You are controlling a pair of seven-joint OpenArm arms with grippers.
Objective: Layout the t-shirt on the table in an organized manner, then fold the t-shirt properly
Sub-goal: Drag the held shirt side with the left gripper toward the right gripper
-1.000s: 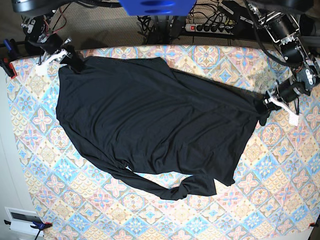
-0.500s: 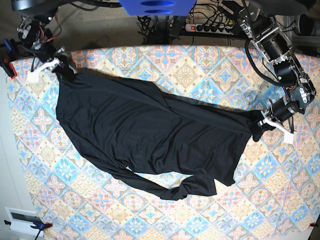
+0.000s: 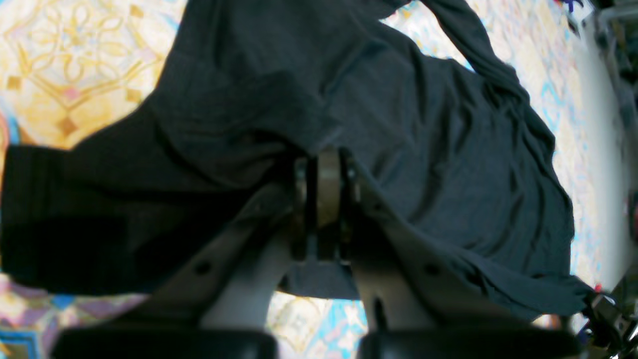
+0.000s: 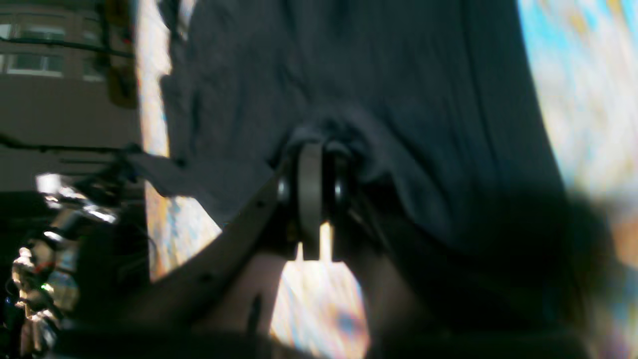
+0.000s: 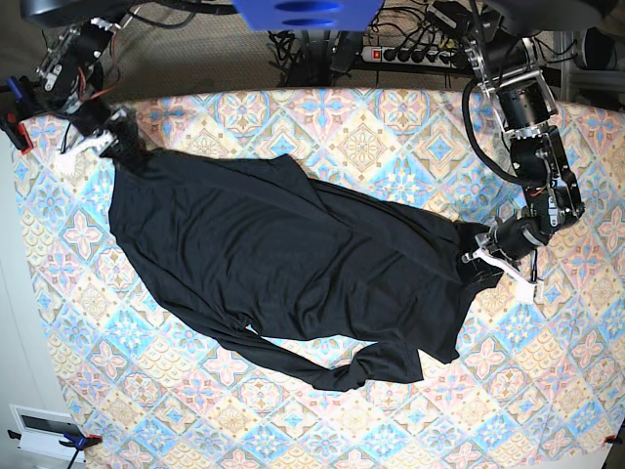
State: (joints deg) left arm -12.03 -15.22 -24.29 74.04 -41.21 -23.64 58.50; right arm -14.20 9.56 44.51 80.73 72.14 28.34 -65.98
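Garment position: I am seeing the t-shirt (image 5: pixel 293 264) lying on the counter (image 5: pixel 391 127), spread across the left and middle of the base view, with one twisted sleeve trailing toward the near edge.

Long axis: I am reading it as running diagonally, from the far left corner down to the right side of the counter.

Left claw (image 5: pixel 485 262): I am holding it clamped on the right-hand end of the t-shirt; the left wrist view (image 3: pixel 323 184) shows the jaws pinched together with black fabric draped over and around them.

Right claw (image 5: pixel 109 137): I am holding it closed on the far left corner of the t-shirt; the right wrist view (image 4: pixel 311 192) shows cloth bunched at the tips.

Direction from each claw: the bulk of the fabric is lying between the two claws, toward the middle of the counter.

Nearer arm: I am judging the right claw nearer the wide body, the left claw nearer the gathered narrow end.

Governing relation: I am judging that the fabric between the two grips is lying creased and slack, so spreading depends on drawing the claws apart along the diagonal.
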